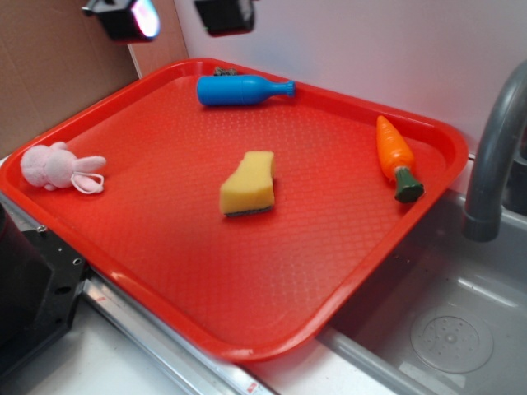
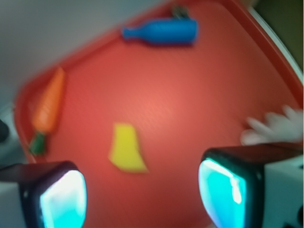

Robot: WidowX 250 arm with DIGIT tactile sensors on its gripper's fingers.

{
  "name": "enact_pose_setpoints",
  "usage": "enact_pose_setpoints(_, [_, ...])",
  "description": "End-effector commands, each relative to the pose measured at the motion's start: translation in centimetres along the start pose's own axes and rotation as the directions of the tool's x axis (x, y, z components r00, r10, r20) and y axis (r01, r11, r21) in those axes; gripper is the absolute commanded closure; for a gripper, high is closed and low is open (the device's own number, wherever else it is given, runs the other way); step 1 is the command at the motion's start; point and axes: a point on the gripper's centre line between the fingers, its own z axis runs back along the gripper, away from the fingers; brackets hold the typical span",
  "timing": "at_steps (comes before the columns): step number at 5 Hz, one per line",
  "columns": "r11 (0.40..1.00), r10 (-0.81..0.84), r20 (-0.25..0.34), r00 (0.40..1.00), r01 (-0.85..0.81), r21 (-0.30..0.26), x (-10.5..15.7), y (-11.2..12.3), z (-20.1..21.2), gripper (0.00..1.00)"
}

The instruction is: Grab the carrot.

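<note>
The pincer (image 2: pixel 142 194) hung released and empty high over the tray (image 1: pixel 206 321), well apart from the carrot (image 1: pixel 394 153), apparently for a clear approach.

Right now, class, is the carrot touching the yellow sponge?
No, the carrot lies near the tray's edge, well apart from the sponge.

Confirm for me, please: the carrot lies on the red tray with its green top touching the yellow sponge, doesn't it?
Not quite. The carrot does lie on the red tray, but its green top is well apart from the yellow sponge, near the tray's rim. The exterior view shows the gap plainly.
</note>
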Motion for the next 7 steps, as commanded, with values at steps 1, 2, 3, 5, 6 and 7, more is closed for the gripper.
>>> enact_pose_setpoints(1, [0.999,0.033,0.030,0.999,-0.033,0.013,4.0,-4.8,-5.6,0.00])
enact_pose_setpoints(2, [1.000,0.009,0.023,1.000,-0.009,0.015,4.7,-6.3,-7.6,0.00])
enact_pose_setpoints(3, [1.000,0.018,-0.005,1.000,-0.018,0.000,4.9,-7.7,-9.8,0.00])
enact_pose_setpoints(5, [0.998,0.016,-0.018,1.000,-0.017,-0.053,4.6,-10.5,-15.3,0.00])
enact_pose_setpoints(6, [1.000,-0.015,-0.092,0.996,0.014,-0.019,3.8,-10.9,-17.0,0.00])
enact_pose_setpoints(7, [0.996,-0.033,-0.188,0.982,0.017,-0.084,3.9,-9.9,-15.0,1.00])
